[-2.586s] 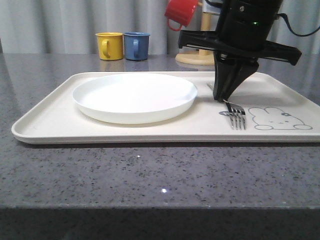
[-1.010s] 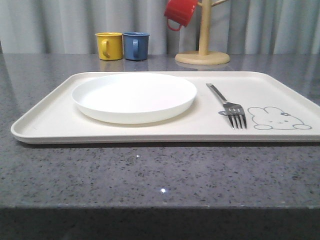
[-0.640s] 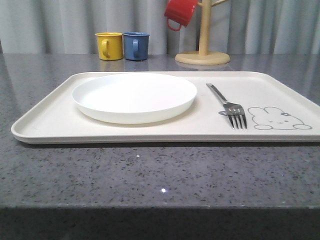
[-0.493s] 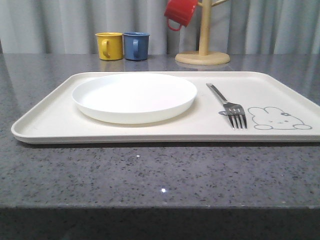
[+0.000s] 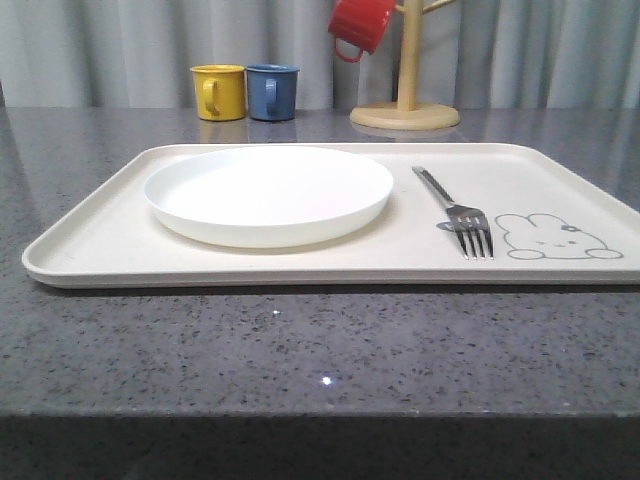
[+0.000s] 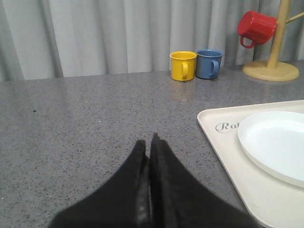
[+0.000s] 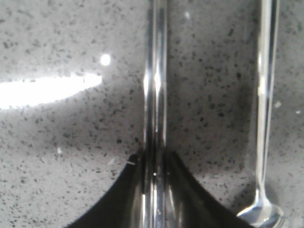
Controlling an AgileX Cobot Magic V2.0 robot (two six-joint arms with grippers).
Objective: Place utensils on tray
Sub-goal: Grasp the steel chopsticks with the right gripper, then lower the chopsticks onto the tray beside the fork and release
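A silver fork (image 5: 455,205) lies on the cream tray (image 5: 100,235), right of the white plate (image 5: 268,193), tines toward the bunny drawing. In the right wrist view my right gripper (image 7: 155,159) is shut on the pair of flat metal chopsticks (image 7: 156,71), which run along the grey counter. A spoon (image 7: 265,95) lies parallel beside them on the counter. My left gripper (image 6: 149,142) is shut with nothing in it, high over the counter beside the tray's (image 6: 223,137) "Rabbit" corner.
A yellow mug (image 5: 220,92) and a blue mug (image 5: 273,92) stand behind the tray. A red mug (image 5: 362,25) hangs on a wooden mug tree (image 5: 405,110) at the back. A grey curtain closes off the far side.
The right arm that stood over the fork 2.6 s ago has left the front view. The fork stays where it lay on the tray. Nothing has shifted in the last second.
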